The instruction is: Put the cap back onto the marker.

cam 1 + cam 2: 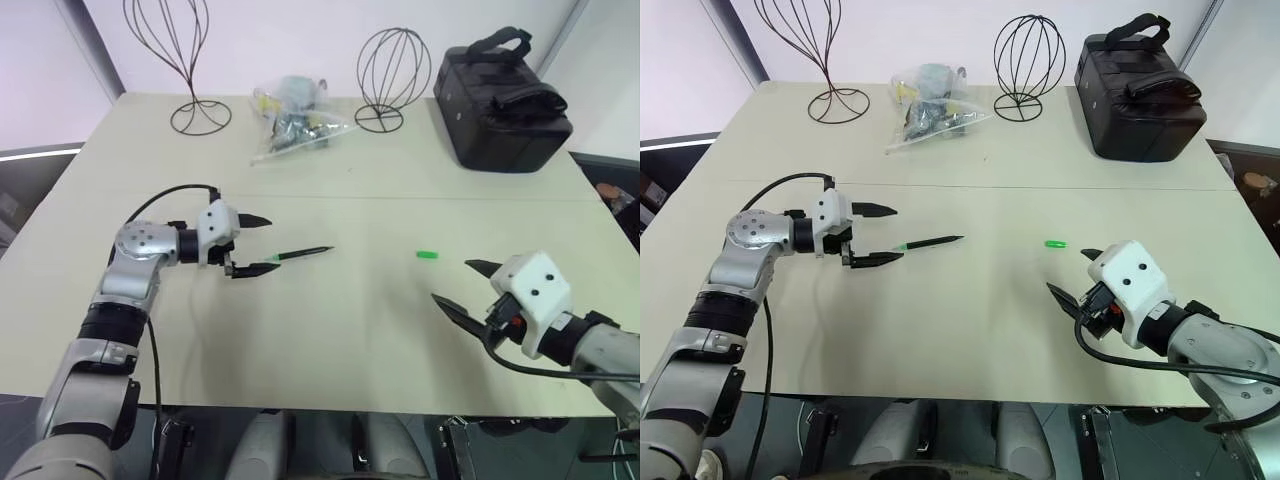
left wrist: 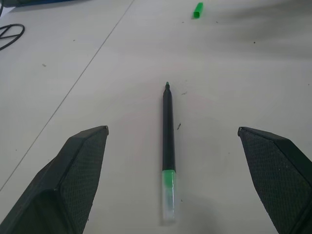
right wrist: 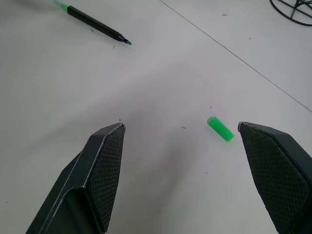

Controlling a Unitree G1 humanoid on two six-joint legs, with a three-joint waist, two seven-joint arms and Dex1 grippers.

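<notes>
Both grippers, left (image 1: 255, 245) and right (image 1: 462, 287), hover spread and empty over the table (image 1: 350, 320); marker (image 1: 300, 253) and cap (image 1: 427, 255) lie apart, bag (image 1: 290, 120), wire stands (image 1: 392, 75) and case (image 1: 505, 100) behind. Wrist views: marker between left fingers (image 2: 73, 170), cap beside a right finger (image 3: 278, 165), nothing blocking

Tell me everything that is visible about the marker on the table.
The marker is a slim black stick with a fine pointed tip and a bright green, then clearish, section at its other end. It looks like plastic. It is uncapped and lies flat on the pale table, with nothing touching it. The open left end effector faces its green end, and its tip points toward the separate cap.
</notes>
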